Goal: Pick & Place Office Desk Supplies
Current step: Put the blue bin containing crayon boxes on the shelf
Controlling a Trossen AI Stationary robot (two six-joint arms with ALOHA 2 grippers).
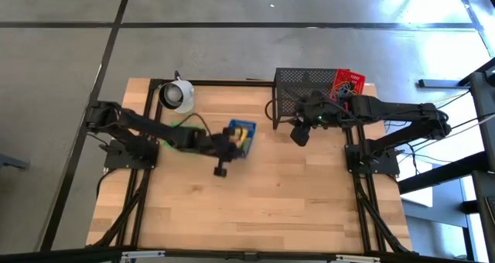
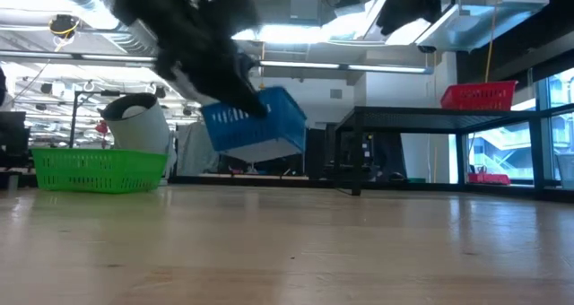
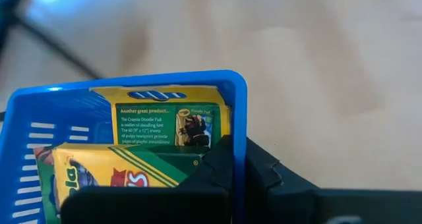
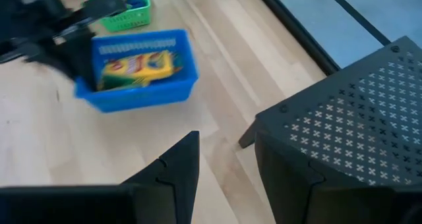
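A blue plastic basket point(image 2: 256, 124) hangs above the table's middle, with two yellow-green crayon boxes point(image 3: 165, 115) lying in it. My left gripper point(image 1: 229, 142) is shut on the basket's wall. The basket also shows in the right wrist view point(image 4: 138, 69). My right gripper point(image 4: 227, 178) hovers open and holds nothing, high beside the black mesh rack point(image 1: 308, 89). My left gripper pinches the basket's side wall point(image 3: 240, 128) near a corner, with one finger point(image 3: 217, 165) inside the basket and the other point(image 3: 267, 174) outside. It comes from the table's left, slanting down. The basket is lifted clear of the table and tilted point(image 2: 269, 135).
A green basket point(image 2: 99, 169) and a white cup-like object point(image 1: 176, 95) stand at the far left. The black mesh rack stands at the far right with a red basket point(image 1: 348, 83) on it. Bare wood lies toward the near edge point(image 1: 255, 209).
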